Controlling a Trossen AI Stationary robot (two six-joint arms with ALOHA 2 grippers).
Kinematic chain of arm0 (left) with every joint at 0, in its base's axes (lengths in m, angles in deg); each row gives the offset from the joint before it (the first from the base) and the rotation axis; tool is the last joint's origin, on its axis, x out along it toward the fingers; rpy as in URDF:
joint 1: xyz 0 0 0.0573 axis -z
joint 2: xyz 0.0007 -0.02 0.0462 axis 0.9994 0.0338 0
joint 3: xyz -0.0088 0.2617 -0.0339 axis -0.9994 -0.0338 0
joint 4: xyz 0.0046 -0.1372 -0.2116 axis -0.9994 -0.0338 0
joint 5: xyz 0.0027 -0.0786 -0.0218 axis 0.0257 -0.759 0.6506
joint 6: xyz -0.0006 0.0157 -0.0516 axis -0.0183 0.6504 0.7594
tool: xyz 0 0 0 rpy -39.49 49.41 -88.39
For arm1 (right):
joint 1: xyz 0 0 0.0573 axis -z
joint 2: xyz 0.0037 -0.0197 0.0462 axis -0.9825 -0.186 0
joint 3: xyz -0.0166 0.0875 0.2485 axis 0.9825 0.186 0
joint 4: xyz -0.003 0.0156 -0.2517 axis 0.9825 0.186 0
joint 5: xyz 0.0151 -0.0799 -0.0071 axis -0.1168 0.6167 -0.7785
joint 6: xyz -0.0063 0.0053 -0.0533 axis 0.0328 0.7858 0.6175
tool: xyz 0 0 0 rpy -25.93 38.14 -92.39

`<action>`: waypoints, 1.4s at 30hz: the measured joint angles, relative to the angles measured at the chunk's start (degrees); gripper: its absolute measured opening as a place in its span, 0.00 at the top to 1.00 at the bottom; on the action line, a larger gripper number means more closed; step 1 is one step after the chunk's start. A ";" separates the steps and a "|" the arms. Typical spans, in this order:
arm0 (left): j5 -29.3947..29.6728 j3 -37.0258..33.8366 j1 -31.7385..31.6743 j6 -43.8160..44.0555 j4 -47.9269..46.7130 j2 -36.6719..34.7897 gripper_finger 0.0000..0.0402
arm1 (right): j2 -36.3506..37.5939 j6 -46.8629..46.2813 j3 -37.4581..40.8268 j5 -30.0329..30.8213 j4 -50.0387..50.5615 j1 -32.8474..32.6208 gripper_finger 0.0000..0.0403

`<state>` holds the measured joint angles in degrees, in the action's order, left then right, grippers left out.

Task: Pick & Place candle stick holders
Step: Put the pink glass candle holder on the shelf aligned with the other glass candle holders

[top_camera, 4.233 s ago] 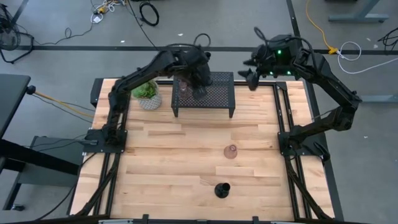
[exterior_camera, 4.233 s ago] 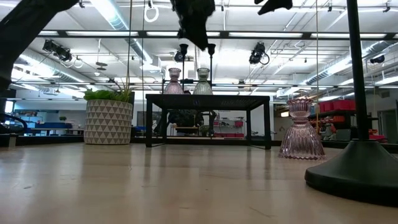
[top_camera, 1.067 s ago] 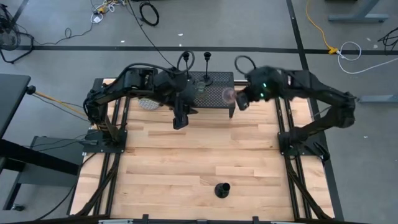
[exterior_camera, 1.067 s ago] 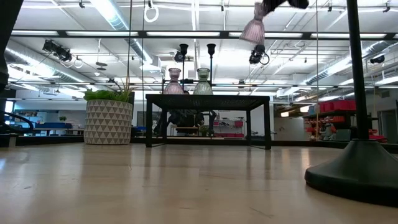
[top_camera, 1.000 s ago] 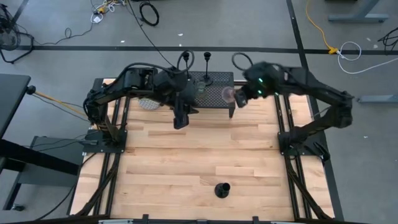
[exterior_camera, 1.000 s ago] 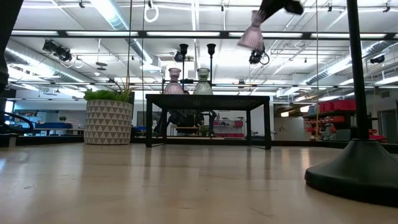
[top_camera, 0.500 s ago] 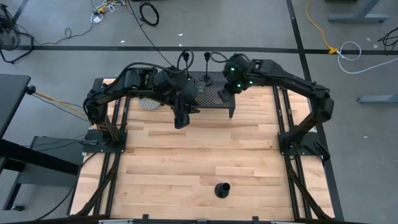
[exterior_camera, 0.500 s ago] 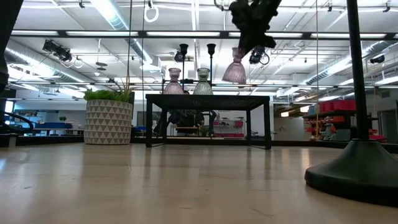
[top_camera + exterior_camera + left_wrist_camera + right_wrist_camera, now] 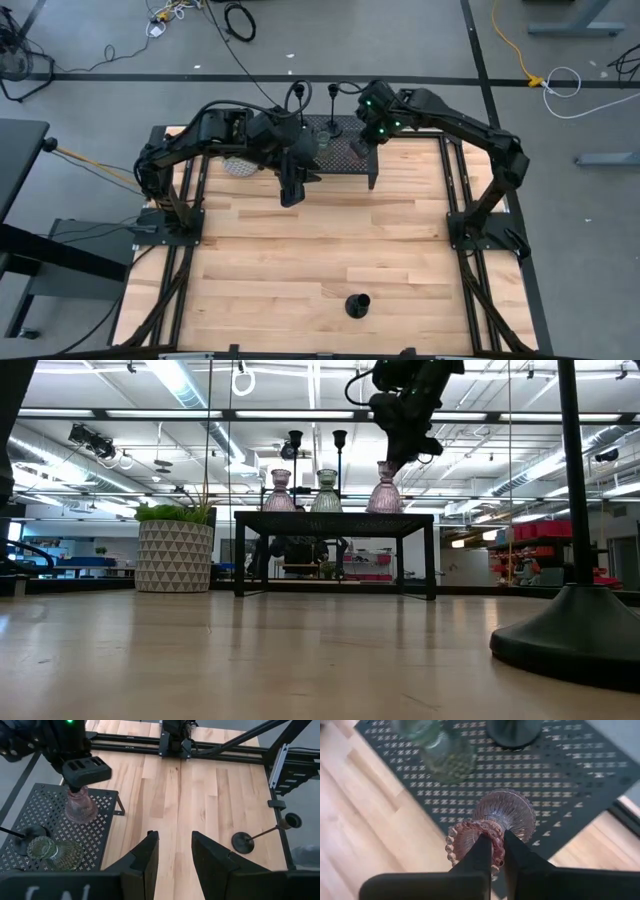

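A wooden table [image 9: 300,250] holds a black mesh rack [image 9: 335,518] at its far edge, beside a green plant in a white patterned pot [image 9: 175,548]. The right gripper [image 9: 492,851] is over the rack's right part, its fingers clenched on the beaded rim of a pinkish glass candle holder [image 9: 385,490] whose flared base sits on or just above the mesh surface; which of the two cannot be told. Also on the rack stand a second pinkish glass holder [image 9: 279,492], an olive glass holder [image 9: 326,491] just beside it, and two slim black stem holders [image 9: 339,455] behind them. The left gripper [image 9: 172,851] hangs over the table in front of the rack, near its left part, with its fingers spread apart and nothing between them. A third black stem holder [image 9: 356,303] stands alone near the front edge of the table, well apart from the rack; its round base looms large at the right of the low view.
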<state>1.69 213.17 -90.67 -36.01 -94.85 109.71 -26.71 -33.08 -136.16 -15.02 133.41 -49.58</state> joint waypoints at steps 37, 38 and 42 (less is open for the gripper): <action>0.94 0.00 -0.23 0.11 0.06 0.00 0.70 | 0.04 4.05 -0.02 0.99 -0.60 1.08 0.68; 0.95 0.00 -0.23 0.13 0.09 0.00 0.70 | 0.04 4.03 -0.02 1.01 -0.97 1.08 0.66; 1.09 0.00 -0.23 0.13 1.04 0.00 0.70 | 0.07 4.00 -0.02 4.41 -1.76 1.09 0.61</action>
<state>2.78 213.17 -90.89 -35.88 -93.81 109.71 -26.65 -29.08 -136.18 -10.61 131.65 -48.49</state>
